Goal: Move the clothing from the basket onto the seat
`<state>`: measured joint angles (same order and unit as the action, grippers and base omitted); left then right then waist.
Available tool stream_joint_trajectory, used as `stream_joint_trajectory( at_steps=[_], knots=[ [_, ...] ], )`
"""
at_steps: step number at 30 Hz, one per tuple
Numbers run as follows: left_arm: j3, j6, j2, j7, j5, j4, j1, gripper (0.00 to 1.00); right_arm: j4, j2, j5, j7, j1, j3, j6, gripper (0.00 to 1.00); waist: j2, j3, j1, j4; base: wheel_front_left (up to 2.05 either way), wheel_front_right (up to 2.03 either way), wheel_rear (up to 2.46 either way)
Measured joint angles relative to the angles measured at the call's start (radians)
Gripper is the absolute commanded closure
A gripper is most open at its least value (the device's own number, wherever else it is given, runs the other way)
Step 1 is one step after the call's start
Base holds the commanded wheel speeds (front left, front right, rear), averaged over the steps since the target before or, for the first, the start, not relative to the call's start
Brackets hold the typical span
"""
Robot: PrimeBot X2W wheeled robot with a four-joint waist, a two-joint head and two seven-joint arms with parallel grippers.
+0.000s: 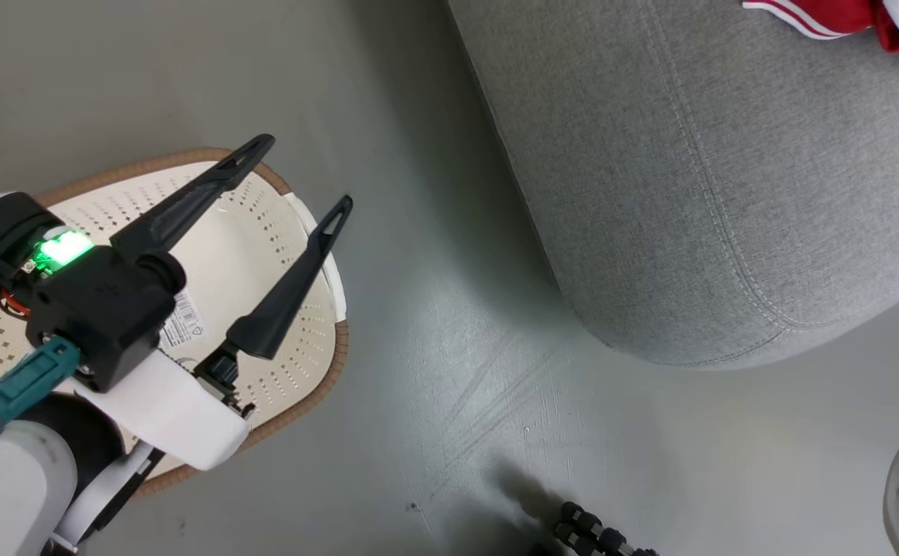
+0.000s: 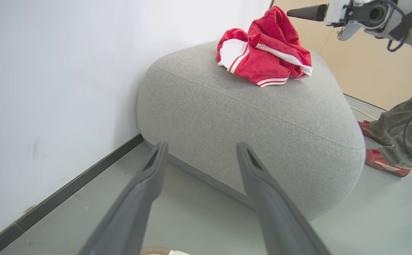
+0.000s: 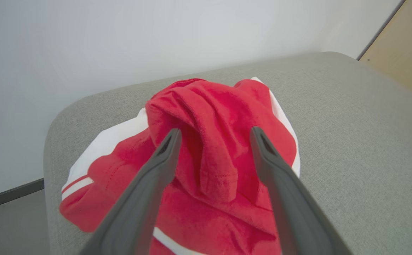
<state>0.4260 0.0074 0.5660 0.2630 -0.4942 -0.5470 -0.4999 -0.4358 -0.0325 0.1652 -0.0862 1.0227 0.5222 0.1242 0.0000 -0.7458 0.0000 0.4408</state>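
The clothing (image 3: pixel 213 106), a bright red heap with white panels and stripes, lies on top of the grey seat (image 3: pixel 351 124). My right gripper (image 3: pixel 216 131) hangs open just above it, the heap's raised fold showing between the spread fingers. From the left wrist the clothing (image 2: pixel 262 53) sits at the far end of the seat (image 2: pixel 262 117), with one right finger (image 2: pixel 305 12) above it. My left gripper (image 1: pixel 304 171) is open with nothing in it over the cream basket (image 1: pixel 187 158), whose visible inside holds no fabric. The seat (image 1: pixel 712 193) is to its right, with the clothing (image 1: pixel 836 15) at its far edge.
A person's legs and red shoes (image 2: pixel 386 164) stand on the floor beside the seat's far side. A white wall (image 2: pixel 50 88) with a dark skirting runs behind the seat. A black ribbed part (image 1: pixel 596 537) shows above the grey floor in front of the seat.
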Motion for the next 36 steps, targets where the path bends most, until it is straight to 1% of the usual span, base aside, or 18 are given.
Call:
stream_joint_trajectory(
  at_steps=[5, 9, 12, 15, 19, 23, 24, 25, 36],
  knots=[
    [-0.028, 0.02, -0.014, -0.037, -0.006, 0.022, 0.015, 0.0, 0.042, -0.001, -0.023, 0.029, -0.05, -0.082, 0.0, 0.0, 0.0001, 0.034, 0.0, -0.007, 0.0, 0.0, 0.0],
    [-0.054, 0.044, -0.033, -0.075, -0.007, 0.04, 0.038, 0.0, 0.072, -0.001, -0.058, 0.059, -0.08, -0.168, 0.0, 0.0, 0.0, 0.062, 0.0, -0.018, 0.0, 0.0, 0.0],
    [-0.075, 0.058, -0.042, -0.104, -0.011, 0.055, 0.054, 0.0, 0.073, -0.006, -0.114, 0.087, -0.107, -0.253, 0.0, 0.0, 0.0, 0.084, 0.0, -0.031, 0.0, 0.0, 0.0],
    [-0.098, 0.073, -0.063, -0.135, -0.022, 0.072, 0.076, 0.0, 0.072, -0.008, -0.19, 0.112, -0.14, -0.363, 0.0, 0.0, 0.0001, 0.104, 0.0, -0.047, 0.0, 0.0, 0.0],
    [-0.137, 0.101, -0.072, -0.176, -0.031, 0.09, 0.103, 0.0, 0.081, -0.009, -0.238, 0.154, -0.185, -0.455, 0.0, 0.0, 0.0, 0.134, 0.0, -0.072, 0.0, 0.0, 0.0],
    [-0.167, 0.115, -0.087, -0.212, -0.037, 0.114, 0.132, 0.0, 0.106, -0.012, -0.263, 0.202, -0.223, -0.551, 0.0, 0.0, 0.0001, 0.164, 0.0, -0.098, 0.0, 0.0, 0.0],
    [-0.167, 0.115, -0.087, -0.212, -0.037, 0.114, 0.132, 0.0, 0.106, -0.012, -0.263, 0.202, -0.223, -0.551, 0.0, 0.0, 0.0001, 0.164, 0.0, -0.098, 0.0, 0.0, 0.0],
    [-0.178, 0.123, -0.093, -0.23, -0.048, 0.124, 0.152, 0.0, 0.119, -0.012, -0.268, 0.224, -0.235, -0.59, 0.0, 0.0, 0.0001, 0.179, 0.0, -0.112, 0.0, 0.0, 0.0],
    [-0.219, 0.141, -0.129, -0.317, -0.088, 0.19, 0.247, 0.0, 0.138, -0.016, -0.27, 0.306, -0.311, -0.69, 0.0, 0.0, 0.0, 0.256, 0.0, -0.176, 0.0, 0.0, 0.0]
  ],
)
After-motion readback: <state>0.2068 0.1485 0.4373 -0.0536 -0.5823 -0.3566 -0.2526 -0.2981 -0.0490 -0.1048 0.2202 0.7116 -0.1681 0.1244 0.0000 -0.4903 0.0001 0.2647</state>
